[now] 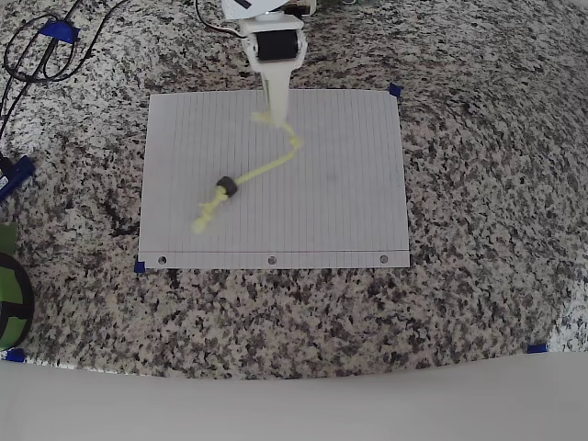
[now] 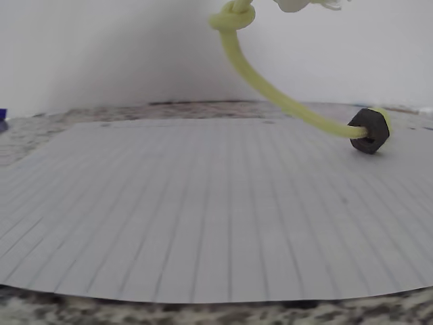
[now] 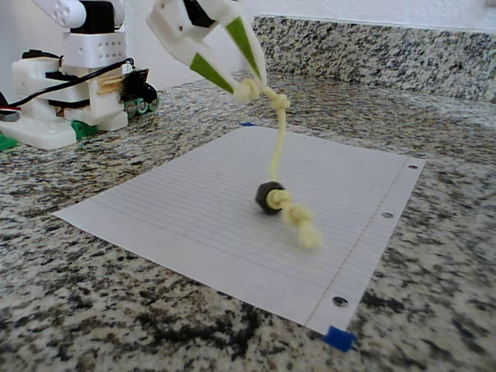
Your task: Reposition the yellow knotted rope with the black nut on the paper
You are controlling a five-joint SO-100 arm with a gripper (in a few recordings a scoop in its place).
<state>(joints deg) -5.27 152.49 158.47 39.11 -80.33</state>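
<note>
Overhead view, left to right: speckled grey granite counter (image 1: pixel 478 276), then the large white lined paper (image 1: pixel 349 220) taped at its corners. The thin pale yellow knotted rope (image 1: pixel 266 170) runs from its low knot on the sheet up through the small black hex nut (image 1: pixel 225 187) to the top knot, pinched in the white-and-green claw (image 3: pixel 246 87), narrow, holding that knot. Upper rope hangs lifted; nut and lower knot rest on the paper. Rope looks soft and limp, light; the nut adds drag and may slide. The knot gives the best hold.

Speckled granite countertop (image 1: pixel 478 202) with matching backsplash (image 3: pixel 387 50), white wall (image 2: pixel 101 47).
</note>
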